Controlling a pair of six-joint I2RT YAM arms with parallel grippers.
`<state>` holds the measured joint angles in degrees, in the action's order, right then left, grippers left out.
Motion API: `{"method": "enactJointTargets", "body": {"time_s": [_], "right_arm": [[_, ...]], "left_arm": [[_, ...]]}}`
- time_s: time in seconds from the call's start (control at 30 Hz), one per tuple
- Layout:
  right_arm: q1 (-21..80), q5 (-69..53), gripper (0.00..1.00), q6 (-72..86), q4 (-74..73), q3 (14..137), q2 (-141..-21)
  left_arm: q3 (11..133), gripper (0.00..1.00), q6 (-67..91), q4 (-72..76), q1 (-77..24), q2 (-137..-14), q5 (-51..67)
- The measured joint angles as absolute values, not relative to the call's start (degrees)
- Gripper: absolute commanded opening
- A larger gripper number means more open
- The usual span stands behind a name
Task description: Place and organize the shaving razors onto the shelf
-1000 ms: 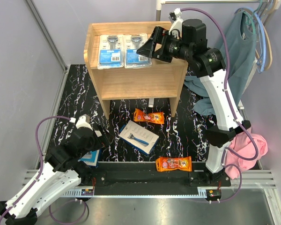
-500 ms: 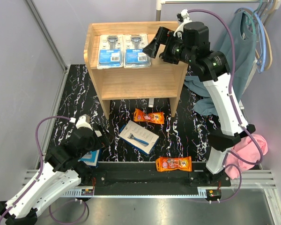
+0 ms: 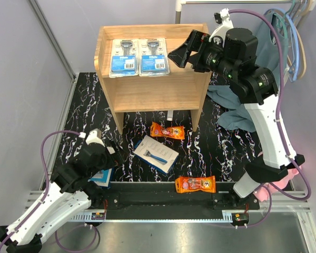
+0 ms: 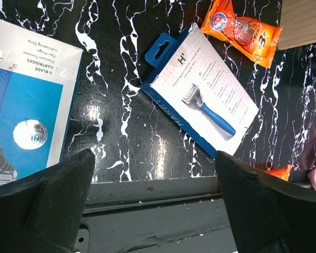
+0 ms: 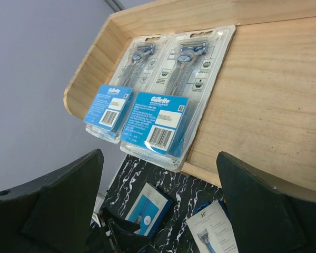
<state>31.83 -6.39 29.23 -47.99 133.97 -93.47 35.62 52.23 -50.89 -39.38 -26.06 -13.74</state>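
Two clear blister razor packs on blue cards (image 3: pixel 123 57) (image 3: pixel 152 56) lie side by side on the top tier of the pale wood shelf (image 3: pixel 147 92); they also show in the right wrist view (image 5: pixel 118 97) (image 5: pixel 171 110). My right gripper (image 3: pixel 180 54) is open and empty, above the shelf top to the right of them. A white-and-blue box (image 3: pixel 156 154) (image 4: pixel 203 95) lies on the mat, another (image 3: pixel 101 178) (image 4: pixel 26 132) by my left gripper (image 3: pixel 109 158), which is open and empty. Two orange packets (image 3: pixel 167 130) (image 3: pixel 195 184) lie on the mat.
The black marbled mat (image 3: pixel 210 147) covers the table between grey walls. Teal clothing (image 3: pixel 263 63) hangs on a rack at the right, and pink cloth (image 3: pixel 284 168) lies by the right arm's base. A metal rail (image 3: pixel 163 203) runs along the near edge.
My right arm has drawn its open gripper to the right, away from the two blister packs on the shelf top. The left arm has not moved.
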Motion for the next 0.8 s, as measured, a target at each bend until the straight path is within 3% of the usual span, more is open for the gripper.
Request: {"method": "enactJointTargets", "body": {"time_s": [0.37, 0.8], "right_arm": [[37.3, -7.9, 0.99, 26.7, -47.3, 124.0, -89.7], [45.2, -2.6, 0.98, 31.4, -42.4, 82.9, -66.3]], "left_arm": [[35.4, 0.99, 51.9, -50.8, -39.4, -27.2, -13.5], [35.0, 0.99, 49.6, -48.9, -39.4, -28.5, -9.1]]}}
